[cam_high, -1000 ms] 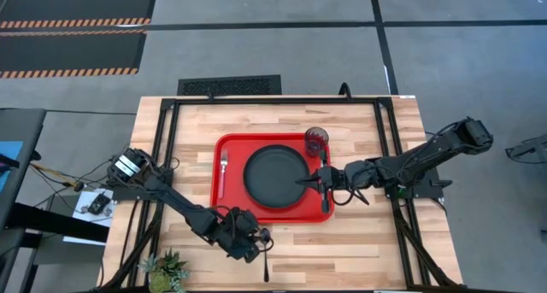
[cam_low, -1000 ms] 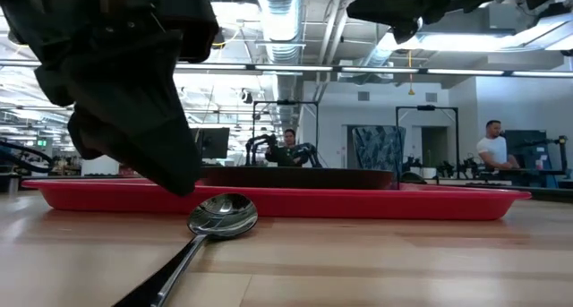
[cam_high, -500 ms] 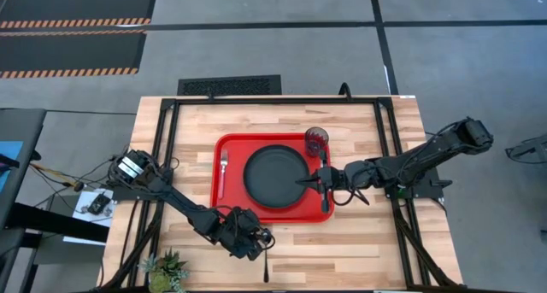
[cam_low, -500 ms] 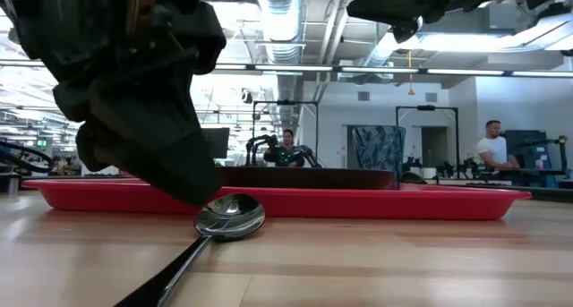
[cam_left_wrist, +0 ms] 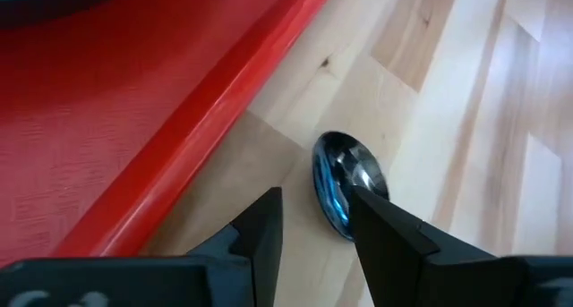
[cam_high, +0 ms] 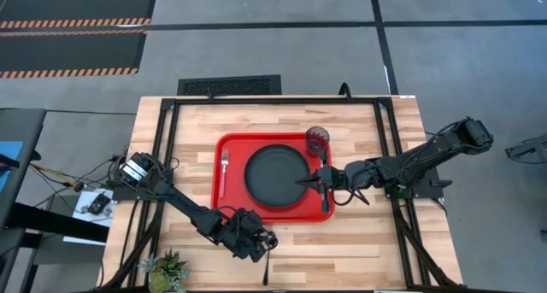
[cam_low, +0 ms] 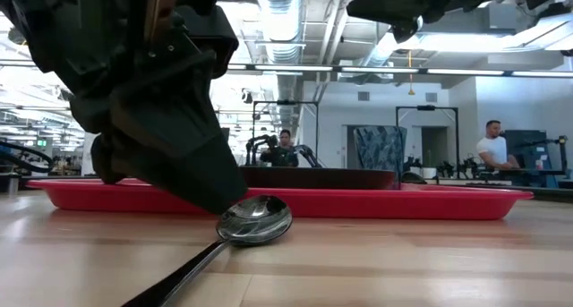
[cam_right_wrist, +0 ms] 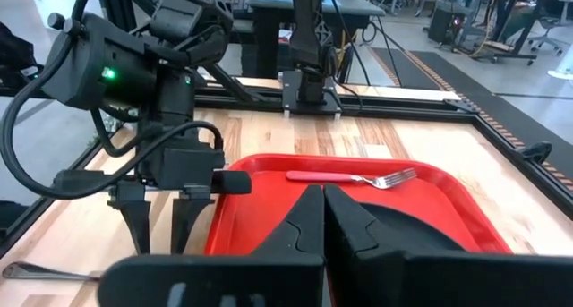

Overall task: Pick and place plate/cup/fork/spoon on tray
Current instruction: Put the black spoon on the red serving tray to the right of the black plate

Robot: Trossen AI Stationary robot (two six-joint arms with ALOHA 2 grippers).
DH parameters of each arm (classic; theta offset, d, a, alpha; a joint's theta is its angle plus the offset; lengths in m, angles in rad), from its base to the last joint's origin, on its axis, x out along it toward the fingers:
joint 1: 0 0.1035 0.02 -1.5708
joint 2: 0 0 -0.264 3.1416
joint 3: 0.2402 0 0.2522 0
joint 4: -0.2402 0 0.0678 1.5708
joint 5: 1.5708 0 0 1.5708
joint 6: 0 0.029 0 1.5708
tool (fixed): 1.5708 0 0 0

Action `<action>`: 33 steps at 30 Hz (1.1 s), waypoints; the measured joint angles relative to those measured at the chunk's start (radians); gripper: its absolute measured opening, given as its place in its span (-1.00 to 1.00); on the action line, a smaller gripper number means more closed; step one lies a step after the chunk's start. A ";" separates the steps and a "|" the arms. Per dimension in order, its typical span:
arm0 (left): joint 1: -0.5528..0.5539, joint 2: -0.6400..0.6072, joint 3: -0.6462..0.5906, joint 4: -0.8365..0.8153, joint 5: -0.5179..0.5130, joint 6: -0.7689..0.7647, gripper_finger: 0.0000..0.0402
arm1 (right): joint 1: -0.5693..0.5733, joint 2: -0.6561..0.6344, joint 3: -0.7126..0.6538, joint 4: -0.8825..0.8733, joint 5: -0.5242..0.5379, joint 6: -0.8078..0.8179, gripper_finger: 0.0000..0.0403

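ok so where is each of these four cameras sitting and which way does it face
High view: above the table, straight down; both arms, red tray, black plate, cup.
Low view: at tabletop height, looking level across to the room; left gripper looming over the spoon.
Left wrist view: on the left arm, looking down past its parted fingers at the spoon bowl beside the tray edge.
Right wrist view: on the right arm, across the tray at the fork and the left arm.
Shared: the spoon shows in all four.
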 joint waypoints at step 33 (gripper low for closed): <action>-0.114 -0.266 -0.314 0.485 0.070 0.478 -0.96 | 0.328 0.182 0.043 -0.097 0.232 0.410 -0.95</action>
